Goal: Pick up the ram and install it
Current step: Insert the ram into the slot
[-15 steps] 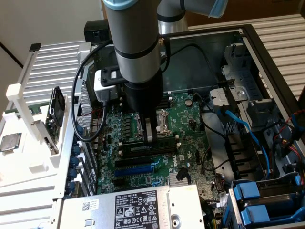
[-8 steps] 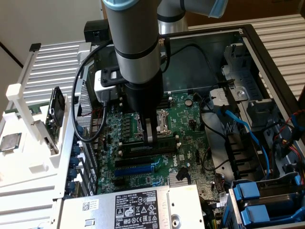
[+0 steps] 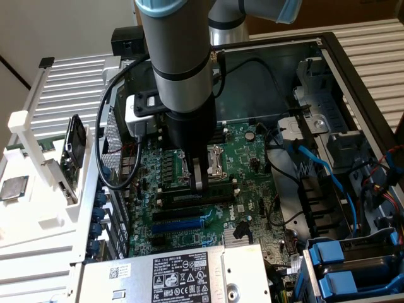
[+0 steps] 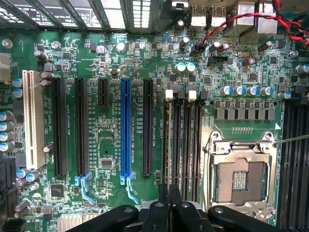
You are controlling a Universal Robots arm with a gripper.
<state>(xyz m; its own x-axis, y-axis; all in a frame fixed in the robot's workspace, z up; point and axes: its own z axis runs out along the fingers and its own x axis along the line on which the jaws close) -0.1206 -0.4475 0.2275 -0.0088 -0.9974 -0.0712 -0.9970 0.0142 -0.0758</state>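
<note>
**Jaws nearly shut over the memory slots; dark board on the side rack**

At the bottom of the exterior view, a silver box with a printed label [image 3: 183, 278] lies in the open computer case [image 3: 328, 47]. Two blue drive carriers [image 3: 338, 265] sit in the lower right corner. Beyond them the green motherboard [image 3: 252, 158] covers the case floor. It carries a blue slot [image 3: 180, 224], black slots and an open processor socket [image 3: 214, 158]. A blue cable [image 3: 322, 167] runs across the bays on the right.

The arm [image 3: 180, 57] comes down from the top of the frame into the middle of the case. Its jaws are low over the board, beside the socket. In the wrist view the two black fingers [image 4: 161, 208] are drawn almost together, with only a slit between them. They stand over the outermost of the four memory slots [image 4: 183, 145]. Whether anything thin is pinched in that slit cannot be told.

On the exterior view's left, outside the case, a white rack [image 3: 38, 214] holds a square silver processor chip [image 3: 14, 188] lying flat. Farther back, a narrow dark board stands on edge in the rack. The ram appears to be the thin stick at the jaws, standing in the outermost memory slot.

The case walls stand close on the left and far sides of the arm. The board to the right of the socket lies open up to the cables.
</note>
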